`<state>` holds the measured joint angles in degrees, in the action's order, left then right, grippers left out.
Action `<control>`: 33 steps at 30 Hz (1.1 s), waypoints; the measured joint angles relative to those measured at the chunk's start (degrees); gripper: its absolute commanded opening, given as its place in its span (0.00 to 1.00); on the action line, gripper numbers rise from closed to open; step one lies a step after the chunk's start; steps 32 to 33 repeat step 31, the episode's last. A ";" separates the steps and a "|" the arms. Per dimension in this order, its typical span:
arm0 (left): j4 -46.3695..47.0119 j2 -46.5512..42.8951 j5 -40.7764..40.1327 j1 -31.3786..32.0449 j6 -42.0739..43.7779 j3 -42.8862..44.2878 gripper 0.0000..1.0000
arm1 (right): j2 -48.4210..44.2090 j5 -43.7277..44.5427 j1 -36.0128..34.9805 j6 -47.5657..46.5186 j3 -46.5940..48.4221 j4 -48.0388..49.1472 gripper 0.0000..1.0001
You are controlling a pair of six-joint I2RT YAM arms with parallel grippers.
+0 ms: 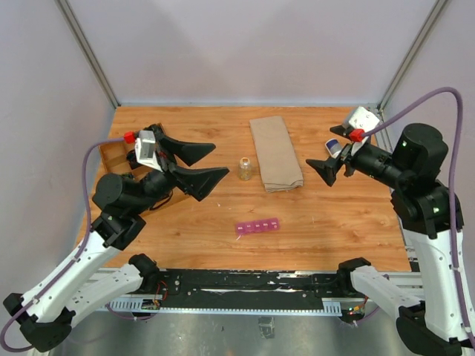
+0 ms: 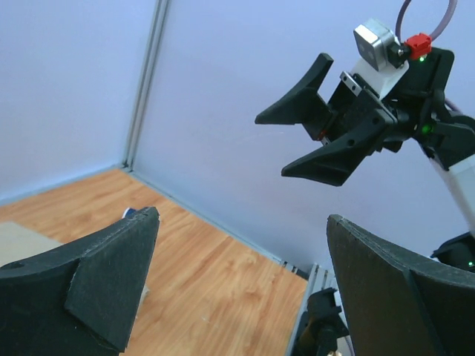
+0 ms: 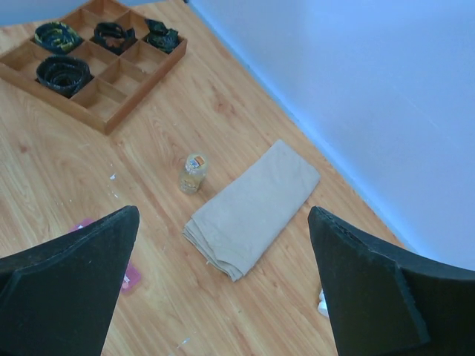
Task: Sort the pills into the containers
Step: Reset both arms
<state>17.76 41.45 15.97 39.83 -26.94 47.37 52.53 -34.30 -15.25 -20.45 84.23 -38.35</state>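
My left end effector (image 1: 220, 159) hangs above the left side of the wooden desk (image 1: 334, 215), its two black fingers spread wide with nothing between them. My right end effector (image 1: 324, 152) is raised over the right side of the desk, its jaws just as wide apart and also holding nothing. In my left wrist view, my own end effector (image 2: 241, 282) frames the other one (image 2: 273, 145), which stands high against the pale wall.

The narrow translucent magenta-pink plastic strip of small square lidded containers (image 1: 257, 225) lies flat on the desk toward the near edge, about midway between my two arms and well apart from both end effectors. In my right wrist view only part of it (image 3: 130, 277) shows past the edge of one finger.

Farther back, near the middle of the desk, a small clear round bottle (image 1: 244, 168) with yellowish contents stands upright. Just beside it, to the right, lies a folded beige cloth (image 1: 275, 152). A brown wooden divided tray (image 3: 96, 67) with coiled black items in some compartments sits at the left side, partly under my left arm.
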 measured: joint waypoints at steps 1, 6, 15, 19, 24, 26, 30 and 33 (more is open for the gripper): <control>-1.27 -0.15 0.20 0.00 0.07 1.60 0.99 | -0.26 -0.07 0.00 0.81 0.83 -0.13 0.99; -7.15 -1.14 0.24 0.00 1.46 6.71 0.99 | -1.36 0.00 0.02 5.77 3.58 -1.09 0.98; -14.71 -1.16 0.55 0.00 4.20 9.18 0.99 | -1.49 0.46 0.07 9.99 6.10 -3.02 0.99; -16.02 -1.18 0.68 0.00 4.79 9.18 0.99 | -1.31 0.72 0.83 10.71 6.73 -3.39 0.99; -16.61 -1.38 0.70 0.00 5.07 9.03 0.99 | -1.22 1.40 1.18 10.84 7.04 -3.50 0.98; -16.63 -1.55 0.72 0.00 5.09 8.79 0.99 | -1.20 1.42 1.42 10.82 7.02 -3.50 0.99; -16.59 -1.75 0.74 0.00 5.27 8.20 0.99 | -1.27 1.55 1.90 10.58 6.97 -3.50 0.99; -16.61 -1.75 0.79 0.00 5.29 8.07 0.99 | -1.31 1.55 2.01 10.54 6.88 -3.50 0.98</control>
